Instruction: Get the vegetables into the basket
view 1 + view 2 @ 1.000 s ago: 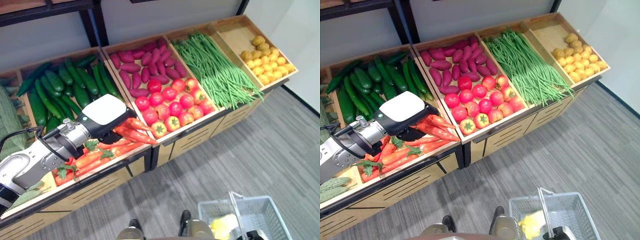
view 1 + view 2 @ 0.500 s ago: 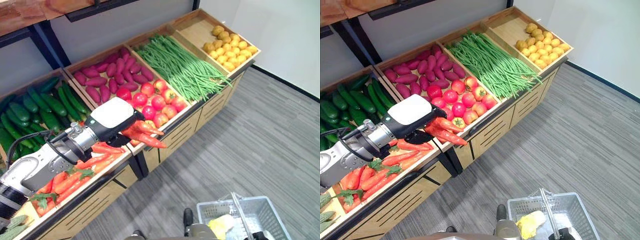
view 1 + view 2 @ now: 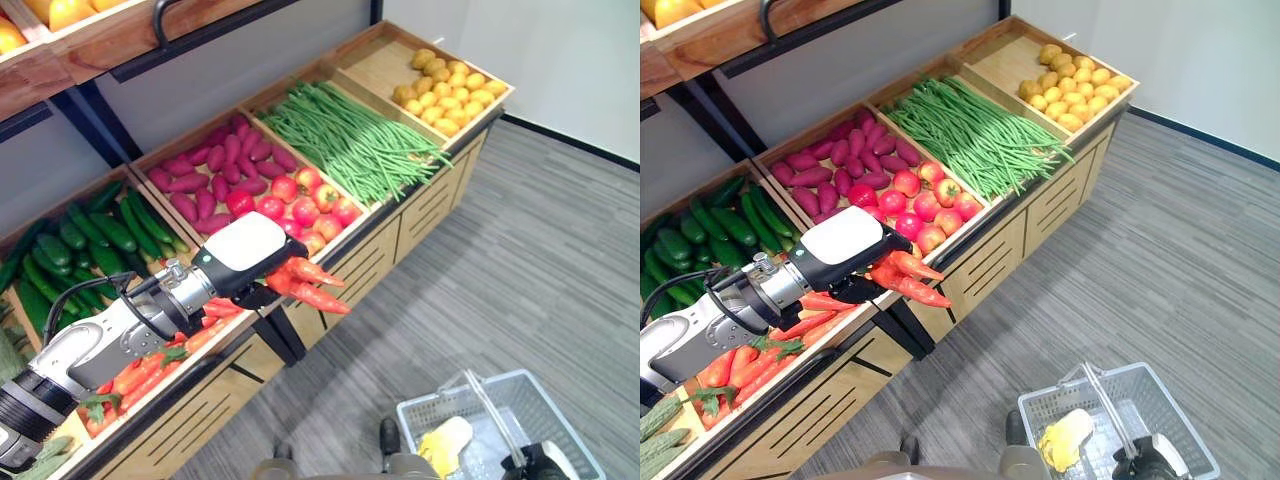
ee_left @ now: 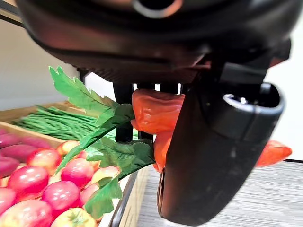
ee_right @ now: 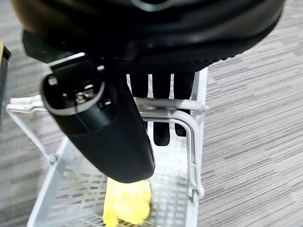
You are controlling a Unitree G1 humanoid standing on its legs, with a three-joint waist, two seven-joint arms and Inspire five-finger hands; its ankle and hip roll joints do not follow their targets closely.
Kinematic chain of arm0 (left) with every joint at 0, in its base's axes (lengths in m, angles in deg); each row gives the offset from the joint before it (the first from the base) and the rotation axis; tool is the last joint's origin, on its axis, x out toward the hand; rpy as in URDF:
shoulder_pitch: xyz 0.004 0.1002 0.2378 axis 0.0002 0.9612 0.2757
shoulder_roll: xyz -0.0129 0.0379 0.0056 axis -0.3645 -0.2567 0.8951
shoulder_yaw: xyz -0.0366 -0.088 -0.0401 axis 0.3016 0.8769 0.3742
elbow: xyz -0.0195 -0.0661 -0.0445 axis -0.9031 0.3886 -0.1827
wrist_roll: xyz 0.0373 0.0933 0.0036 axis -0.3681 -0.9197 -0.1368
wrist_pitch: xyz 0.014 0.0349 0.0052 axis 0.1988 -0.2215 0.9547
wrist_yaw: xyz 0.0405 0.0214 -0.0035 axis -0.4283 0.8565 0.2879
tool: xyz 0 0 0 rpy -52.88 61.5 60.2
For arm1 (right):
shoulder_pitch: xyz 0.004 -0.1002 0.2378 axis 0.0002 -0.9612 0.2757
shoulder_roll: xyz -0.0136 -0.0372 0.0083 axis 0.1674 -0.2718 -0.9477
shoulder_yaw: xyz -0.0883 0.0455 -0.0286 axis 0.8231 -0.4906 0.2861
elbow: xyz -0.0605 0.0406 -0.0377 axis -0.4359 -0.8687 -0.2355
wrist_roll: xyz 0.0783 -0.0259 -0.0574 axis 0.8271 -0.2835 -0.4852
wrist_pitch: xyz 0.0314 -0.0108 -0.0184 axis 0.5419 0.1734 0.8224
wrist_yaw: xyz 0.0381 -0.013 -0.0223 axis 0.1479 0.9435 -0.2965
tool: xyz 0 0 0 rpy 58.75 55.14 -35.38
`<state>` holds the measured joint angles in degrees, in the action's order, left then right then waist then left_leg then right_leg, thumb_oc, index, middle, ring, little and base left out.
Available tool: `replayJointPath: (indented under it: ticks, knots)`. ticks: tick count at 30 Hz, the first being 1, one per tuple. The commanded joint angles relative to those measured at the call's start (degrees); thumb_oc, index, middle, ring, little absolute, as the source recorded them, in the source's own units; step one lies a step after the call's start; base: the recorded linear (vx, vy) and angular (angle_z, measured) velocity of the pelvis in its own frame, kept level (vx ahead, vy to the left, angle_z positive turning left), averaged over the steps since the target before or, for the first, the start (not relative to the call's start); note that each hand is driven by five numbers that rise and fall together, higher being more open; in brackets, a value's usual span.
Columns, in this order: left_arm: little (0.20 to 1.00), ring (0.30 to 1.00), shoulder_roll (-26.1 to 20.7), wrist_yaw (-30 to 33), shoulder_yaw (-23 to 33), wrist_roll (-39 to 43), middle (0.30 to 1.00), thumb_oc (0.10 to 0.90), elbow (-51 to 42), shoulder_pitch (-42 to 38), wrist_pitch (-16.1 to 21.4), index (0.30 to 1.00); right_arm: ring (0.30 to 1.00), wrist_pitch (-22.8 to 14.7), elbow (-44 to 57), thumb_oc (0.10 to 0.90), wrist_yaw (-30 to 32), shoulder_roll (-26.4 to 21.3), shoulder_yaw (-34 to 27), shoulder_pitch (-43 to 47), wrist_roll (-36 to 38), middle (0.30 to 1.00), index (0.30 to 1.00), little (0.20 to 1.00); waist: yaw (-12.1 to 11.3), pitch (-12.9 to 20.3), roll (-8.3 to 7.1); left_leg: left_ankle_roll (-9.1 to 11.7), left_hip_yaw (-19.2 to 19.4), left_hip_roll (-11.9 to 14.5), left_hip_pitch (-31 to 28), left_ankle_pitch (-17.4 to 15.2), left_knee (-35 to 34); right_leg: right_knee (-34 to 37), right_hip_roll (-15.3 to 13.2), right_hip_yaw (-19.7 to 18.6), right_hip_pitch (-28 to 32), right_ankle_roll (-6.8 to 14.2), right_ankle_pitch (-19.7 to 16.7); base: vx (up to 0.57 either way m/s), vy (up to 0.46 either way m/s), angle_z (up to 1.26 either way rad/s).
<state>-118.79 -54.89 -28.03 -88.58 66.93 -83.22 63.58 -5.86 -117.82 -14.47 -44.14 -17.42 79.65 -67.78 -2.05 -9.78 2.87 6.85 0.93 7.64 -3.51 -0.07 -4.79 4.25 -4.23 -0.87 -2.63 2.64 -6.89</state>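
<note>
My left hand (image 3: 243,256) is shut on a bunch of orange carrots (image 3: 312,287) with green leaves (image 4: 102,142). It holds them in the air just past the front edge of the produce stand, their tips pointing toward the floor side. In the left wrist view the carrots (image 4: 156,111) sit between the thumb and the fingers. Low on the right stands a light grey plastic basket (image 3: 422,414) with a yellow vegetable (image 3: 444,446) inside. My right hand (image 3: 1148,455) is at the basket's handle (image 5: 165,105), fingers hooked round it.
The wooden stand holds crates of carrots (image 3: 150,365), cucumbers (image 3: 85,235), purple sweet potatoes (image 3: 210,165), tomatoes (image 3: 300,195), green beans (image 3: 350,140) and small yellow produce (image 3: 450,85). A shelf (image 3: 90,35) runs above. Grey carpet (image 3: 520,260) lies between stand and basket.
The view has shifted. My left hand has carried the carrots rightward, past the stand's front edge. The right hand stays on the basket.
</note>
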Motion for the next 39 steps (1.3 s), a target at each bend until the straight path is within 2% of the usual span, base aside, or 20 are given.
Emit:
replayJointPath:
  ticks: [1,2,3,5,11,12,15,19,20,21,24,27,33,34,36,39]
  knots:
    - [0.3,0.3,-0.97,3.73,7.34,4.04,0.3,0.4,-2.68,-5.23,0.22,0.3,0.3,-0.69,0.25,0.4,2.44,-2.76,1.25,-0.81,1.87,0.3,0.3,0.3,0.43,0.91,-2.01,-1.24,2.9,-1.29,0.0,4.39,0.45,-5.72,-2.14,4.06,2.88,4.33,3.97,0.04,0.204,-0.57]
    - [0.3,0.3,-1.23,3.64,7.19,4.08,0.3,0.4,-3.06,-5.27,0.25,0.3,0.3,-0.61,0.45,0.4,2.44,-2.64,1.26,-0.69,1.82,0.3,0.3,0.3,0.8,1.03,-2.11,-1.5,3.4,-1.72,-0.42,3.89,0.37,-5.75,-2.44,3.68,2.8,4.67,3.73,0.0,0.253,-0.55]
    - [0.3,0.3,-1.7,3.39,6.7,4.27,0.3,0.4,-3.42,-5.63,0.45,0.3,0.3,-0.6,1.26,0.4,2.37,-2.28,1.4,-0.6,1.73,0.3,0.3,0.3,1.43,1.08,-2.62,-2.33,5.19,-2.87,-1.44,2.55,0.39,-6.07,-3.38,1.76,2.06,5.61,2.83,-0.01,0.325,-0.58]
    - [0.3,0.3,-2.29,3.34,6.59,4.19,0.3,0.4,-3.37,-5.82,0.64,0.3,0.3,-0.44,1.22,0.4,2.22,-1.71,1.47,-0.69,1.52,0.3,0.3,0.3,1.35,0.99,-3.2,-3.25,7.29,-3.9,-2.27,1.37,0.52,-6.5,-4.45,-0.3,0.99,6.69,1.92,-0.03,0.3,-0.49]
    - [0.3,0.3,-2.64,3.97,6.47,2.9,0.3,0.4,-2.66,-6.09,1.3,0.3,0.3,-0.12,1.82,0.4,2.17,-0.39,1.44,0.07,1.75,0.3,0.3,0.3,1.8,0.36,-4.82,-5.28,12.44,-6.72,-2.97,-0.46,0.3,-6.18,-6.95,-4.0,-3.32,9.85,-3.17,-0.1,0.193,-0.63]
    - [0.3,0.3,-2.76,4.3,6.28,2.43,0.3,0.4,-2.09,-6.2,1.19,0.3,0.3,-0.17,2.35,0.4,2.31,0.24,1.54,0.11,1.78,0.3,0.3,0.3,1.43,-0.24,-4.91,-5.78,13.77,-6.84,-2.59,-0.13,-0.03,-7.94,-7.4,-2.33,-4.8,9.84,-3.66,-0.15,0.132,-0.66]
    - [0.3,0.3,-3.07,4.1,6.01,1.48,0.3,0.4,-2.21,-6.42,1.21,0.3,0.3,-0.17,1.83,0.4,2.52,0.65,1.03,-0.46,1.9,0.3,0.3,0.3,0.62,-0.37,-4.24,-5.9,15.15,-6.07,-1.45,0.34,-0.21,-12.59,-9.0,5.12,-4.2,8.85,-1.12,-0.15,0.073,-0.51]
    - [0.3,0.3,-3.45,3.69,6.17,1.36,0.3,0.4,-2.49,-6.53,1.02,0.3,0.3,-0.17,1.23,0.4,2.53,0.92,0.86,-1.35,1.86,0.3,0.3,0.3,0.75,0.21,-4.27,-6.17,16.13,-5.86,-1.25,0.29,-0.21,-15.01,-8.73,7.01,-2.65,8.27,1.28,-0.07,0.025,-0.07]
    - [0.3,0.3,-3.79,3.27,6.83,1.81,0.3,0.4,-2.74,-5.99,0.73,0.3,0.3,0.03,0.35,0.4,2.5,0.84,0.49,-1.51,1.83,0.3,0.3,0.3,-0.21,0.94,-4.47,-6.4,17.71,-5.53,-0.98,0.63,-0.21,-16.35,-9.04,9.59,-2.16,7.85,1.78,-0.04,-0.021,-0.2]
    - [0.3,0.3,-3.84,3.22,7.14,2.0,0.3,0.4,-2.91,-5.85,0.63,0.3,0.3,0.1,-0.12,0.4,2.57,0.78,0.31,-1.47,1.95,0.3,0.3,0.3,-0.44,1.09,-4.52,-6.36,18.13,-5.56,-1.28,0.43,-0.21,-16.75,-9.33,10.44,-1.71,8.04,2.11,-0.04,-0.038,-0.46]
    - [0.3,0.3,-3.67,3.11,7.73,2.38,0.3,0.4,-2.6,-5.29,0.45,0.3,0.3,0.28,0.0,0.4,2.83,0.89,0.62,-1.26,1.67,0.3,0.3,0.3,-0.73,1.69,-5.17,-5.89,20.06,-5.35,-1.8,0.59,-0.18,-13.49,-9.26,11.5,-0.22,8.28,1.43,0.0,-0.083,-0.47]
    - [0.3,0.3,-2.72,3.06,8.93,2.49,0.3,0.4,-1.9,-3.36,0.41,0.3,0.3,0.34,0.53,0.4,2.79,0.64,0.55,-1.8,1.41,0.3,0.3,0.3,-0.3,2.41,-5.13,-4.6,22.45,-4.05,-2.24,1.5,0.13,-8.48,-7.53,11.46,1.42,7.81,2.51,0.03,-0.189,-0.44]
    - [0.3,0.3,-0.83,3.19,8.0,3.09,0.3,0.4,-1.15,-3.62,0.13,0.3,0.3,0.07,0.95,0.4,3.19,-0.79,0.27,-1.53,2.17,0.3,0.3,0.3,0.99,2.15,-3.34,-1.93,22.97,-0.61,-2.48,4.43,0.12,-6.0,-3.92,11.0,2.98,6.17,3.82,0.01,-0.263,-0.46]
    - [0.3,0.3,0.31,3.2,7.24,3.33,0.3,0.4,-0.69,-4.41,-0.23,0.3,0.3,-0.27,1.91,0.4,3.41,-1.41,0.31,-1.95,2.42,0.3,0.3,0.3,1.72,1.61,-2.49,-0.69,22.87,1.31,-2.26,5.96,0.58,-6.44,-2.09,10.93,2.99,5.03,4.91,-0.01,-0.239,-0.31]
    - [0.3,0.3,0.36,3.21,7.15,3.33,0.3,0.4,-0.65,-4.51,-0.23,0.3,0.3,-0.27,1.93,0.4,3.4,-1.44,0.26,-1.99,2.42,0.3,0.3,0.3,1.71,1.57,-2.43,-0.63,22.84,1.39,-2.29,6.0,0.57,-6.45,-2.02,10.97,3.03,4.96,4.93,0.0,-0.184,-0.17]
    - [0.3,0.3,2.03,2.94,5.55,3.59,0.3,0.4,0.02,-5.96,-0.25,0.3,0.3,-0.55,1.9,0.4,3.83,-2.62,-0.16,-2.13,3.03,0.3,0.3,0.3,2.12,0.84,-1.91,0.6,21.69,2.89,-0.85,6.25,4.51,-5.73,-0.77,10.82,3.92,3.76,5.56,-0.01,-0.204,-0.11]
